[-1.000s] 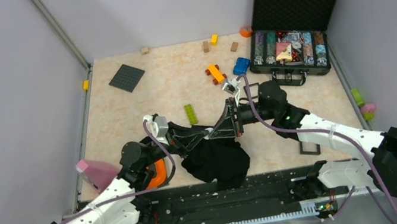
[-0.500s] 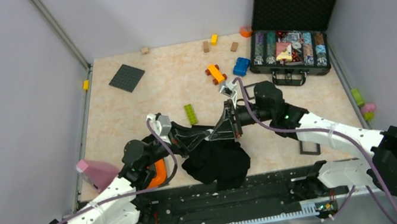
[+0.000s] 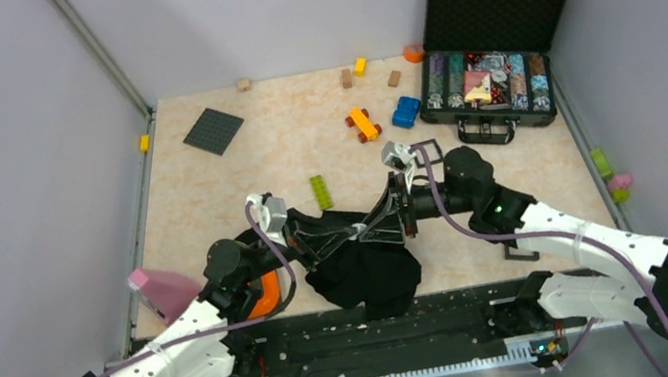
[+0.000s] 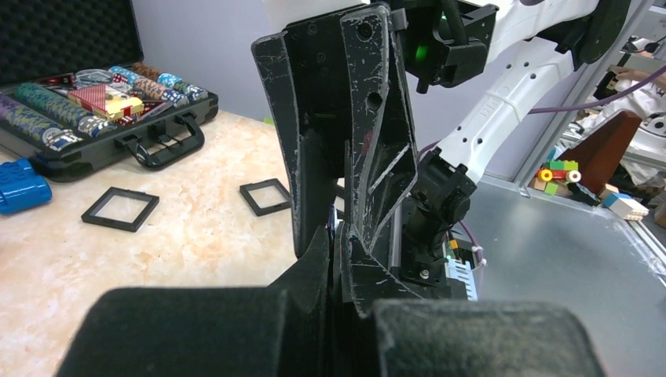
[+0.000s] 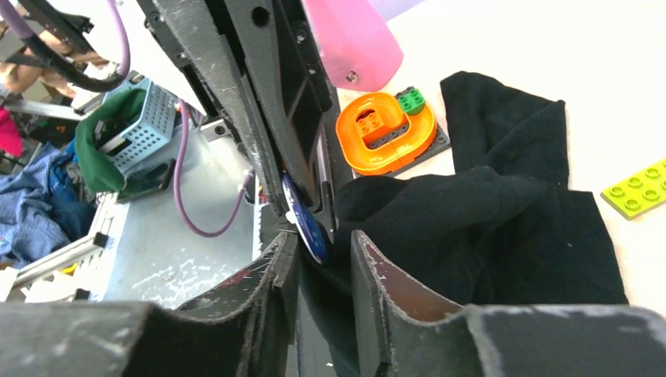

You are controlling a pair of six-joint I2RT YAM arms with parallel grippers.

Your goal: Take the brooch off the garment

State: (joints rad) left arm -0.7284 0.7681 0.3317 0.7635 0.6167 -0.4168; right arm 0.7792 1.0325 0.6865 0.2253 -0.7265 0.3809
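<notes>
1. Reaching in from the left: left gripper (image 3: 346, 235), fingers almost together high above the black garment (image 3: 363, 270). Cannot tell what is pinched, if anything.
2. In the middle, near the front edge: brooch (image 5: 305, 224), seen edge-on from the right wrist. Sits just where both sets of fingertips meet, well above the cloth.
3. Reaching in from the right: right gripper (image 3: 367, 232), fingers a narrow gap apart with the disc in that gap. Cannot tell whether clamped on it.
4. Progress, as a judgement: both arms brought to the spot, brooch off the cloth. Left to do: carrying the brooch clear.
5. On the pale marbled table (image 3: 237, 178), left to right: pink scoop (image 3: 159, 292), orange ring piece (image 3: 270, 290), grey plate (image 3: 212, 130) far back, green brick (image 3: 320, 192), orange toy car (image 3: 362, 123), blue block (image 3: 406, 111), open chip case (image 3: 491, 52) far right.
6. Around it: plain grey walls on three sides.
</notes>
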